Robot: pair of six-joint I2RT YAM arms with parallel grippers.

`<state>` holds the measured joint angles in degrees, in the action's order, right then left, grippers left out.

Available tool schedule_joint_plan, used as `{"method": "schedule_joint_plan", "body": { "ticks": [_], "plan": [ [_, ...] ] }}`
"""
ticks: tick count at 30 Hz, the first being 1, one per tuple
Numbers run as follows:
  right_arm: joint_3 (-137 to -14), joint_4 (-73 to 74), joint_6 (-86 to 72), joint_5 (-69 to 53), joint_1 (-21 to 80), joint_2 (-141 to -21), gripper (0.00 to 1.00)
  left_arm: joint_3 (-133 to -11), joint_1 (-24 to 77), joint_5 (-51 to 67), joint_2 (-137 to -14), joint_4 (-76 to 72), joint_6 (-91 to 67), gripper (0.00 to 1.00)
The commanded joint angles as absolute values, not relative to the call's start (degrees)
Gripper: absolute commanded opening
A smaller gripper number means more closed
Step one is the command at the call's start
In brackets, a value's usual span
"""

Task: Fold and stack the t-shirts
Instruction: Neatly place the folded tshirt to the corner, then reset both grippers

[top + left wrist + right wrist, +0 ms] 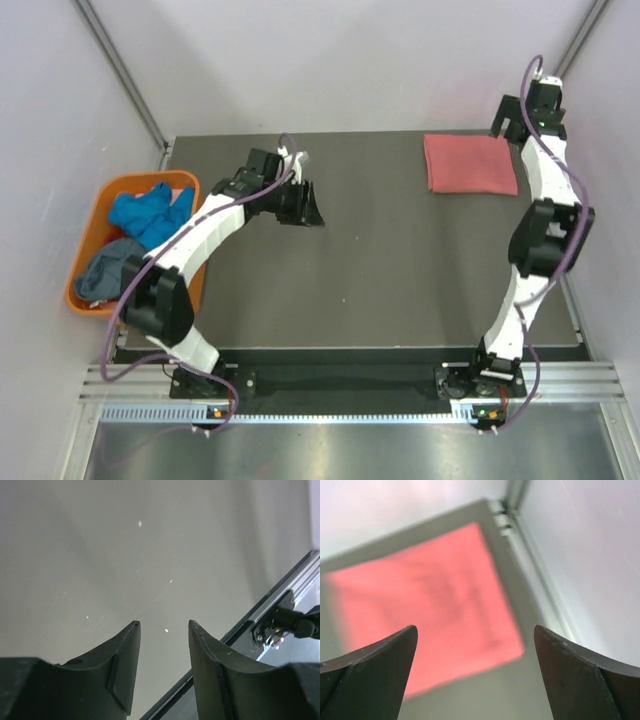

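Observation:
A salmon-pink t-shirt (471, 164) lies folded into a flat square at the table's back right; it also shows in the right wrist view (427, 610). A bright blue t-shirt (150, 213) and a slate grey-blue t-shirt (106, 270) lie crumpled in the orange tub (92, 225) at the left. My left gripper (308, 203) hovers over bare table near the back middle, open and empty (164, 624). My right gripper (510, 122) is raised beside the pink shirt's back right corner, wide open and empty (475, 629).
The dark table (380, 270) has a metal rail along its near edge (280, 605). White walls and corner posts (517, 490) close in the back and sides. The tub stands on the table's left edge.

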<state>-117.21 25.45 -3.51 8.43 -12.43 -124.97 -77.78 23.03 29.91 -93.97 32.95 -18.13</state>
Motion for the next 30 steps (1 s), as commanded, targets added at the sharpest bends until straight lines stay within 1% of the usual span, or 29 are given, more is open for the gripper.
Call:
{"method": "schedule_joint_plan", "body": {
  "ticks": [1,2,3,5,6,7,8,9,10,13,14,16,17,18,19,23,25,30],
  "plan": [
    [-109.7,30.2,-14.1,7.8,-4.9,-106.1,1.00,-78.3,23.1,27.6,-83.4,27.3,-18.6,0.48],
    [-106.5,30.4,-15.3,7.3,-3.5,-99.6,1.00,-78.8,23.1,26.6,-82.3,27.2,-18.7,0.49],
    [-100.0,30.2,-16.1,3.8,-2.4,-96.3,1.00,-79.3,23.1,24.0,-80.3,27.0,-18.9,0.51],
    [-94.5,31.3,-18.6,0.3,-0.4,-87.8,1.00,-80.0,23.1,22.3,-78.1,26.5,-18.7,0.52],
    [-90.8,33.8,-18.8,-3.0,1.6,-85.5,1.00,-80.2,23.1,21.8,-76.4,27.2,-18.5,0.62],
    [-89.2,35.0,-19.4,-3.0,3.6,-82.9,1.00,-80.7,23.1,20.7,-75.6,27.5,-18.4,0.69],
    [-87.3,35.5,-19.2,-3.0,4.7,-77.9,1.00,-80.7,23.1,20.4,-74.8,27.8,-18.3,0.79],
    [-83.1,36.0,-19.3,-3.6,5.9,-75.3,1.00,-80.6,23.2,20.1,-73.2,28.0,-18.3,0.86],
    [-81.0,36.3,-19.2,-4.6,7.5,-72.9,1.00,-80.3,23.1,20.0,-72.5,28.8,-18.2,0.97],
    [-71.9,37.6,-21.6,-10.3,8.0,-61.9,1.00,-78.5,23.1,19.5,-69.3,29.4,-17.9,0.99],
    [-71.9,37.7,-21.8,-12.3,8.0,-59.8,1.00,-77.4,23.1,19.1,-68.3,28.9,-17.8,0.99],
    [-66.3,36.1,-24.1,-16.1,8.0,-55.4,1.00,-72.8,23.1,18.4,-64.7,27.6,-17.3,0.99],
    [-62.7,35.3,-24.3,-17.3,8.0,-51.3,1.00,-71.1,23.1,17.8,-63.5,26.5,-17.1,0.99],
    [-61.4,34.4,-24.2,-17.8,8.0,-49.5,1.00,-69.6,23.0,17.4,-60.9,25.6,-17.1,0.99],
    [-60.6,34.7,-24.3,-17.5,8.0,-47.9,1.00,-67.4,23.1,17.2,-60.0,25.5,-16.8,0.99],
    [-62.2,39.6,-21.5,-16.5,8.0,-43.3,1.00,-66.9,23.0,15.7,-57.2,29.3,-17.0,0.99],
    [-62.8,42.3,-20.8,-14.9,8.0,-42.2,1.00,-66.2,23.0,17.0,-56.1,30.7,-17.8,0.99],
    [-62.3,43.7,-21.2,-13.9,8.0,-39.5,1.00,-63.6,23.0,18.9,-52.3,30.0,-20.5,0.99]
  ]
}}
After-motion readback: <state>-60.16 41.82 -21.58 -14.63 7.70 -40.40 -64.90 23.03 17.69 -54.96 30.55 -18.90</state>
